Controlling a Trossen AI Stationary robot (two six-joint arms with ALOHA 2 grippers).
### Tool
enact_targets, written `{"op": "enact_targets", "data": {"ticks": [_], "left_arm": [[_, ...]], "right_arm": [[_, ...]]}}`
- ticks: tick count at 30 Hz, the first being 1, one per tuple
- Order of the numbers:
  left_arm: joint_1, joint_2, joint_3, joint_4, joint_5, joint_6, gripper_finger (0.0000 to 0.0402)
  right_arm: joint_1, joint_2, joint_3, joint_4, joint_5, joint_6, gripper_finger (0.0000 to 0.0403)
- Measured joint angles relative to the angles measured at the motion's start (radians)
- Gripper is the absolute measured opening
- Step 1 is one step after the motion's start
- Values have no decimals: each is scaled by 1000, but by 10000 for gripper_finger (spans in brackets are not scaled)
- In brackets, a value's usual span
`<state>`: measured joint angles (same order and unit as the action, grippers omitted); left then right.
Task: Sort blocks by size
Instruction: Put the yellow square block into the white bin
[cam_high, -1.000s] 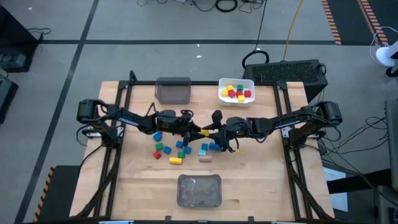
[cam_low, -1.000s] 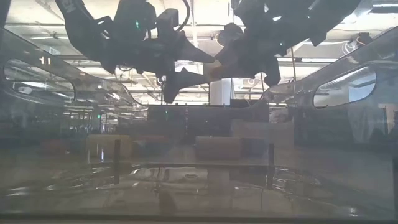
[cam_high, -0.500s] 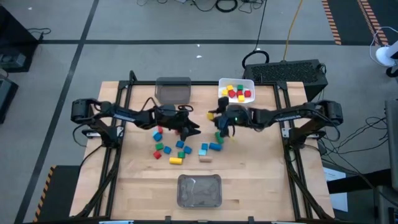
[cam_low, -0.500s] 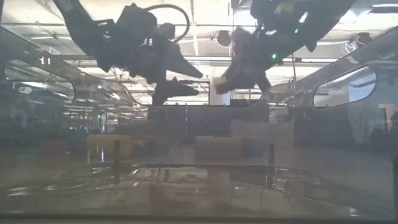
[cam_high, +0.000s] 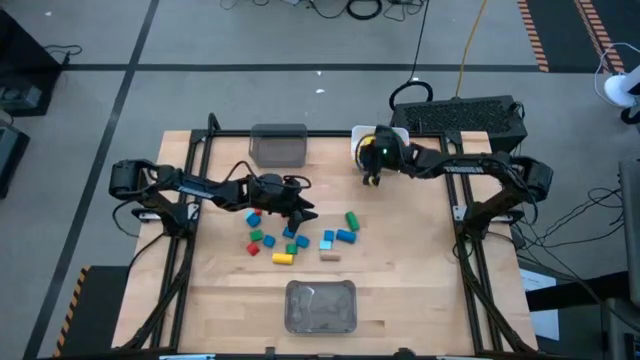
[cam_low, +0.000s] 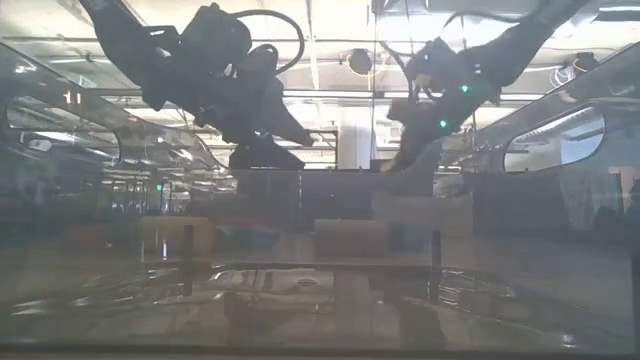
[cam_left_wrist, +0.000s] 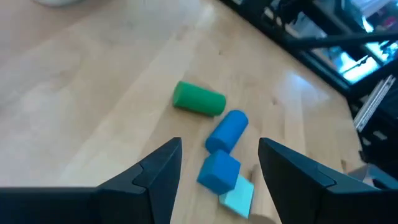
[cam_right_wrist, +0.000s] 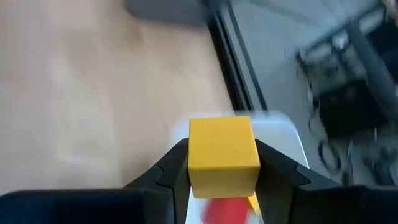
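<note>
Near edge of table (cam_high: 420, 290): grey bin (cam_high: 321, 306), nothing of the task in it visible. Mid-table, loose blocks (cam_high: 290, 238) scattered, unsorted: green cylinder (cam_left_wrist: 199, 99), blue cylinder (cam_left_wrist: 227, 131), blue cube (cam_left_wrist: 218, 173), others near. Left pincer (cam_high: 300, 212) hovers over them, jaws apart, holding nothing, likely lining up next pick. Far right: right pincer (cam_right_wrist: 224, 163) clamped on yellow cube (cam_right_wrist: 223, 153), over white bin (cam_high: 397, 134) with small blocks, probably for drop. Far centre: second grey bin (cam_high: 278, 146).
</note>
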<state>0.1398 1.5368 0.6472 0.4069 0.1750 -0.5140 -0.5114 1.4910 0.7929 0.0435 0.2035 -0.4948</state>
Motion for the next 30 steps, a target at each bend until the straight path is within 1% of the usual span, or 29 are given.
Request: {"op": "enact_targets", "data": {"ticks": [4, 7, 15, 21, 24, 27, 30], "left_arm": [[-5, 0, 0, -6, -10, 0, 215], [-5, 0, 0, -8, -23, 1, 215], [-5, 0, 0, -35, -98, 27, 215], [-9, 0, 0, -118, -176, 34, 215], [-17, 0, 0, -140, -194, 39, 215], [-26, 0, 0, -140, -197, 97, 215], [-40, 0, 0, -140, -212, 196, 215]], "right_arm": [[-70, 0, 0, -37, 1, 50, 125], [-109, 0, 0, -43, -2, 56, 125], [-210, 18, 0, -34, -125, 65, 125], [-261, 75, 0, -7, -131, 69, 126], [-280, 103, 0, 1, -132, 100, 127], [-293, 131, 0, 30, -131, 117, 140], [-295, 149, 0, 66, -127, 114, 163]]}}
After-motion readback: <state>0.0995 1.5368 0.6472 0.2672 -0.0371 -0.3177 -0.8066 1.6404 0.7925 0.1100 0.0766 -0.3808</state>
